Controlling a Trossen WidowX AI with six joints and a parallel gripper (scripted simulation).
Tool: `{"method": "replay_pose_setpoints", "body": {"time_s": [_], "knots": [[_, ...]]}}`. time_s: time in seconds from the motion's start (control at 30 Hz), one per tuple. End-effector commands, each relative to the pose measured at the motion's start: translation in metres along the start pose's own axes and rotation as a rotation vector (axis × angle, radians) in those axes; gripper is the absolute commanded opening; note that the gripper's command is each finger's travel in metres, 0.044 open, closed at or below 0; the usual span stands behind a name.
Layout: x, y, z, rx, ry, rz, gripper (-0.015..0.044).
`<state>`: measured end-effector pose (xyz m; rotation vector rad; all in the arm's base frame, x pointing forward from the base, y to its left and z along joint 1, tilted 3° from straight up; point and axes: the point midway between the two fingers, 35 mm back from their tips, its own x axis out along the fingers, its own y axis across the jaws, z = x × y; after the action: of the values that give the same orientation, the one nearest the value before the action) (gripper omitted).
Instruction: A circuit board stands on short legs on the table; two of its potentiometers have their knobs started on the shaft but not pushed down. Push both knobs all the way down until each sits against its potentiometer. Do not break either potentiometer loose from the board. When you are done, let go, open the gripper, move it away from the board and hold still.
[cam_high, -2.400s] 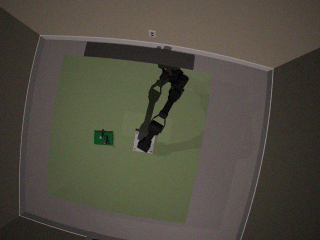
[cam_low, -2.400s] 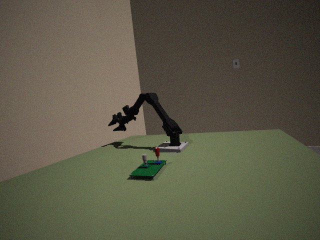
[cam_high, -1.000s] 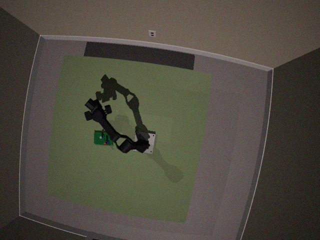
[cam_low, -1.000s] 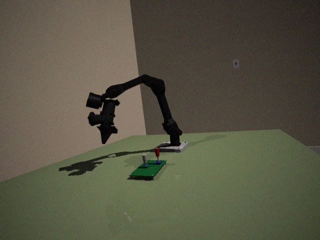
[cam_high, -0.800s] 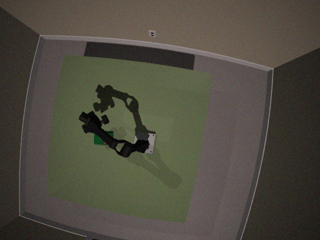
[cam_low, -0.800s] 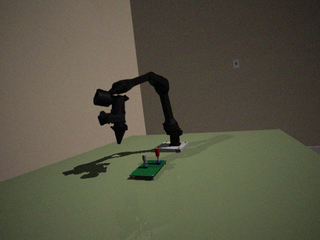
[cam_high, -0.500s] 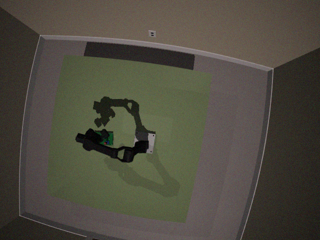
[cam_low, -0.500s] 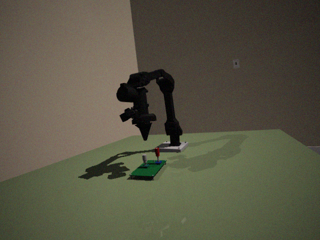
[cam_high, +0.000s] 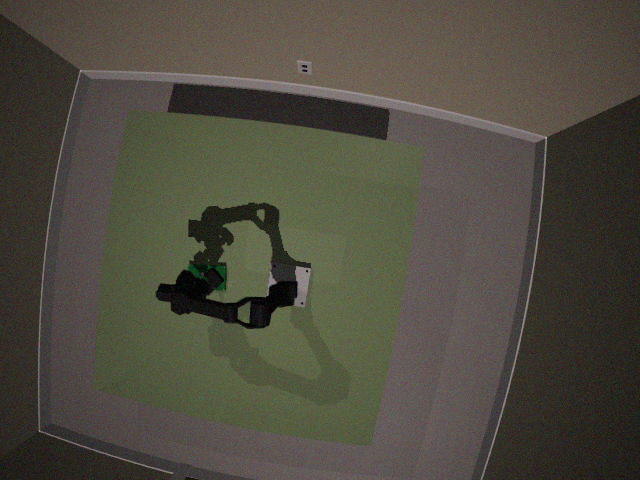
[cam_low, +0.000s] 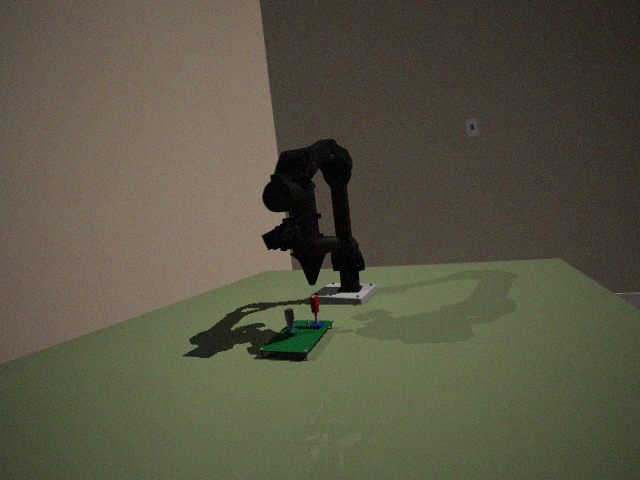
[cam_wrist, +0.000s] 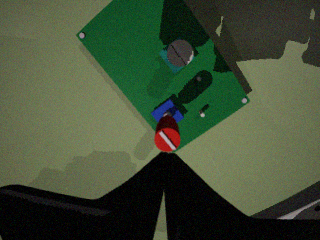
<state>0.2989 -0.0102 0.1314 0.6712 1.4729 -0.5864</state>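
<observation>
The green circuit board (cam_high: 222, 284) (cam_low: 294, 343) (cam_wrist: 115, 45) stands on short legs. The red knob (cam_low: 314, 303) (cam_wrist: 167, 139) sits high on its shaft, with shaft showing between it and the blue potentiometer (cam_low: 316, 324) (cam_wrist: 162, 113). The grey knob (cam_low: 289, 316) (cam_wrist: 180, 53) stands above the teal potentiometer (cam_low: 292, 331) (cam_wrist: 173, 63), with a short gap showing below it. My gripper (cam_low: 312, 283) (cam_wrist: 166, 159) is shut and empty. Its tips are a little above the red knob in the exterior view, and just below that knob's image in the wrist view. The arm hides part of the board in the top view.
The arm's pale base plate (cam_high: 305, 288) (cam_low: 361, 296) stands on the green table (cam_high: 330, 206) (cam_low: 465, 403) beyond the board. A small upright pin (cam_wrist: 202, 114) stands on the board near the blue potentiometer. A dark bar lies along one board edge in the wrist view.
</observation>
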Motion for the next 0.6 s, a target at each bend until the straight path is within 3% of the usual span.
{"method": "replay_pose_setpoints", "body": {"time_s": [0.0,0.57], "knots": [[0.003,0.000,0.000,0.004,-0.004,-0.001,0.0000],[0.020,0.000,0.000,0.004,-0.004,-0.001,0.0000]]}}
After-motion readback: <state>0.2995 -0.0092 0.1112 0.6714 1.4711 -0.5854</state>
